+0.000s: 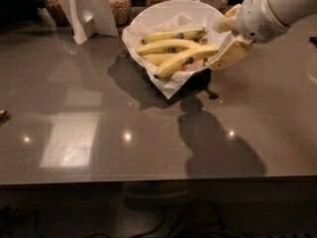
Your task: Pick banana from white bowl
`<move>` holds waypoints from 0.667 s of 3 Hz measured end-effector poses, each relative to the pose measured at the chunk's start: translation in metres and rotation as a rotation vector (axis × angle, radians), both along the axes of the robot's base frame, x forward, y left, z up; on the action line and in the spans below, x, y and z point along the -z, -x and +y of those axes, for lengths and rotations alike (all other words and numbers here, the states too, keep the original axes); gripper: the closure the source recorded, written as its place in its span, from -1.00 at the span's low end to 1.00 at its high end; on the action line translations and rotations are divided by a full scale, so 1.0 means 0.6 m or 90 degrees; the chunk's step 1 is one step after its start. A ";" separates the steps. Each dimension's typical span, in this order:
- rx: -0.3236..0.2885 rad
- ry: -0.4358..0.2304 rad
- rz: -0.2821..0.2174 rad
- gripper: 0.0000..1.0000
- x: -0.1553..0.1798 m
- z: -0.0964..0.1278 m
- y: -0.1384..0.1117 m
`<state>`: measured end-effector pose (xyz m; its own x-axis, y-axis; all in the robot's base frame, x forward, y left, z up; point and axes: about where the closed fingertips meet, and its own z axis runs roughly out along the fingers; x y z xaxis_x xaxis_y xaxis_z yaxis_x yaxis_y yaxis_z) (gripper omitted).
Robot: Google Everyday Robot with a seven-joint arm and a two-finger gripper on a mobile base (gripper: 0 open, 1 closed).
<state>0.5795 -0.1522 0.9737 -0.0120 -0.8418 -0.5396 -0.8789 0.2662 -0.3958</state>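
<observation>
The white bowl [158, 15], lined with crinkled white paper, sits at the back middle of the grey table and holds four yellow bananas. The banana [184, 61], the longest and thickest, lies at the front of the bowl with a blue sticker mid-length. Its stem end points right and is hidden behind my gripper. Three slimmer bananas [168, 47] lie behind it. My gripper [224, 38] reaches in from the right at the bowl's right rim. It is open, with one cream finger [229, 54] beside the banana's stem end and the other higher up.
Glass jars of nuts [119, 1] and a folded white card [84, 9] stand behind the bowl at the back left. A small object [2, 114] lies at the left edge. The table's front edge runs across the bottom of the view.
</observation>
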 end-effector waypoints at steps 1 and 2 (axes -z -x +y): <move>-0.007 -0.016 0.002 -0.36 0.002 0.011 -0.033; -0.017 -0.027 0.008 -0.38 0.005 0.027 -0.060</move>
